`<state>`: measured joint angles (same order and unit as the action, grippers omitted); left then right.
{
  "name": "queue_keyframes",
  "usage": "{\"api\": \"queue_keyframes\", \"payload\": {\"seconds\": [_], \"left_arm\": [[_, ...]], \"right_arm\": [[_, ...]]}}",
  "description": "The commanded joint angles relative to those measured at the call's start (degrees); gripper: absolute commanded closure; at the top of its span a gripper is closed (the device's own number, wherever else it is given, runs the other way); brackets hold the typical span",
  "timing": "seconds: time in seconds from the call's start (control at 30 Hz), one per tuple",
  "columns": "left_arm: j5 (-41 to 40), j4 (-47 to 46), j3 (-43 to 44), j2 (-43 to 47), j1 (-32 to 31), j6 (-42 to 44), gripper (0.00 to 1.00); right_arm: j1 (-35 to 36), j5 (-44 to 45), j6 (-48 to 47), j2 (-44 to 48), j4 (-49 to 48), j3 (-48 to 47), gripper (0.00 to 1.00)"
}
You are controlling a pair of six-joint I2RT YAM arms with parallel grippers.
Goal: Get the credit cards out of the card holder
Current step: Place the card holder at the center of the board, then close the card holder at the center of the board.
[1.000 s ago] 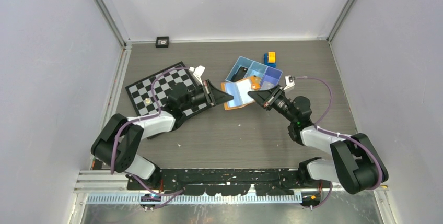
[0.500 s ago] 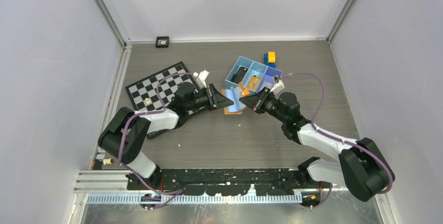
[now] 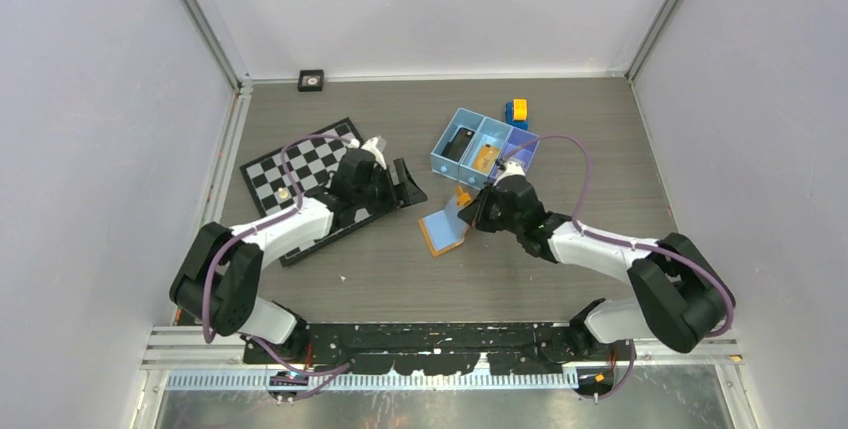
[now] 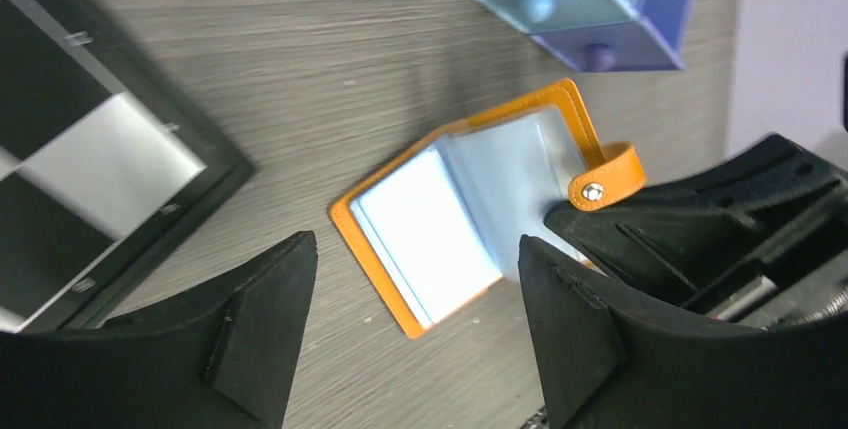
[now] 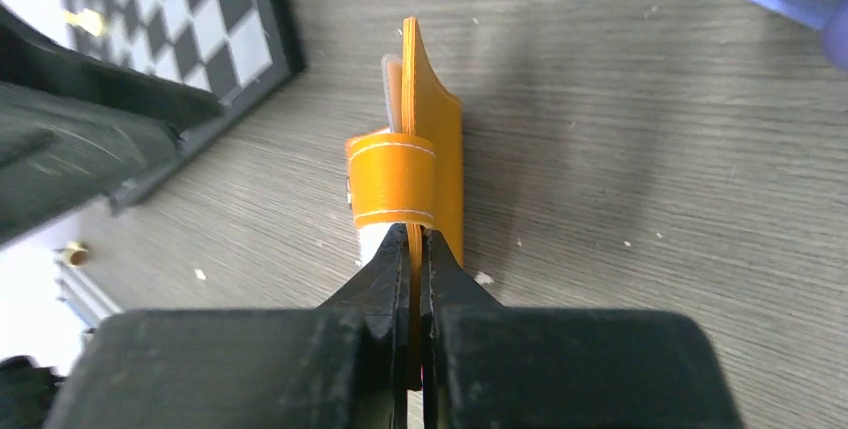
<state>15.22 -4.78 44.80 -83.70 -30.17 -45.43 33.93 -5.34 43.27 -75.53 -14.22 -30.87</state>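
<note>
Our right gripper (image 5: 418,241) is clamped on the orange cover of the card holder (image 4: 430,234), just beside its closing tab (image 4: 606,177). The holder is held open over the middle of the table (image 3: 400,279), its clear sleeves showing. Our left gripper (image 4: 415,249) hangs over it with fingers apart and holds nothing. The chessboard (image 3: 300,174) sits towards the left edge and the blue tray (image 3: 485,144) towards the far edge.

Grey wood-grain table (image 3: 400,269) — chessboard (image 3: 262,174), blue 3-compartment tray (image 3: 493,130), orange card holder (image 3: 441,232)

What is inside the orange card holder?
The open card holder shows a stack of pale, greyish sleeves. Whether cards sit in them cannot be told; the right gripper covers one edge.
</note>
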Motion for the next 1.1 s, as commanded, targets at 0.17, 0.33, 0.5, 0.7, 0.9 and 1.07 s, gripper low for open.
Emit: {"api": "queue_keyframes", "payload": {"seconds": [0.17, 0.33, 0.5, 0.7, 0.9, 1.07], "left_arm": [[-10.2, 5.9, -0.9, 8.1, 2.8, 2.3, 0.21], [-6.9, 5.4, -0.5, 6.4, 4.2, 1.7, 0.21], [-4.3, 5.1, -0.3, 5.5, 5.7, 1.2, 0.22], [-4.8, 5.2, -0.7, 6.9, 5.7, 1.9, 0.23], [-2.4, 5.1, 0.0, 5.4, 5.8, 1.8, 0.27], [-0.1, 5.5, 1.0, 4.1, 5.8, 2.0, 0.36]], "right_arm": [[12.9, 21.2, -10.8, -4.8, 8.6, -9.4, 0.73], [20.9, 27.1, -16.4, -6.4, 10.3, -12.6, 0.58], [24.8, 25.3, -19.0, -11.2, 12.6, -16.5, 0.56], [24.8, 17.4, -18.0, -20.6, 17.5, -23.3, 0.44], [24.7, 14.1, -17.7, -25.6, 20.3, -27.0, 0.33], [24.8, 10.4, -17.8, -22.9, 20.0, -26.4, 0.27]]}}
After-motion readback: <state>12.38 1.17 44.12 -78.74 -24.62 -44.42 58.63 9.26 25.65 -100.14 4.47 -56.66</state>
